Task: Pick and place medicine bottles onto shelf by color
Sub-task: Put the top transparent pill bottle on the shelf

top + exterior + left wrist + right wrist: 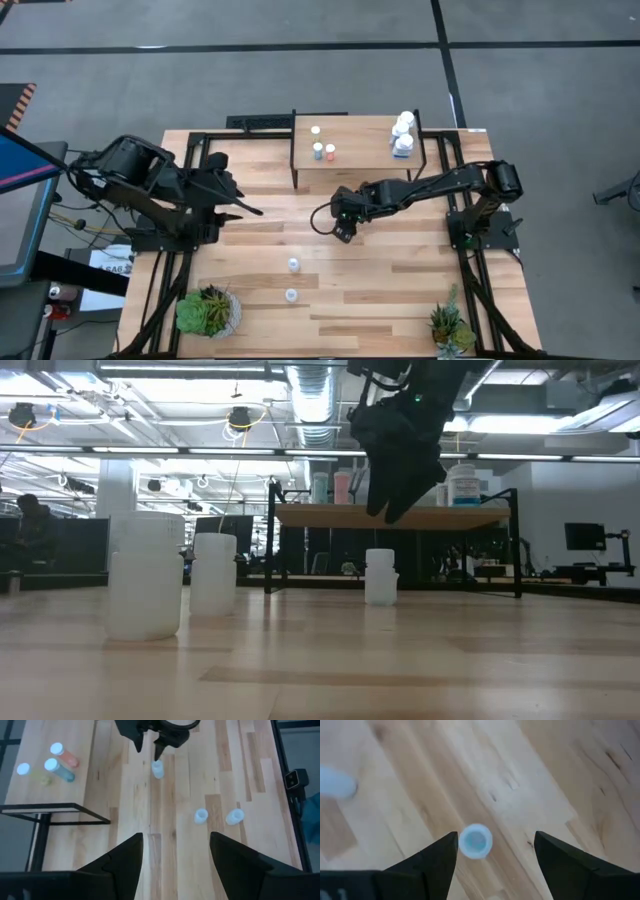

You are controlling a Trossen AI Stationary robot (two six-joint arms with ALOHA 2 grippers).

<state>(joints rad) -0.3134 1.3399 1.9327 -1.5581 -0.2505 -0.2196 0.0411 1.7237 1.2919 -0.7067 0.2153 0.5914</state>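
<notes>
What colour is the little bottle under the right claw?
White bottle, clearest in the low view.

**Two dark arms**

Both arms are black throughout, built of rounded joint housings linked by slim straight segments. The left arm (150, 175) has a bulky drum-shaped shoulder housing, and thin cables trail from its base. The right arm (440, 185) has a similar round housing at its base and a small green light near its wrist. The right gripper (343, 232) ends in two black tapered fingers (427, 862). The left gripper (175, 865) has matching matte black, wedge-shaped fingers (120, 862).
</notes>
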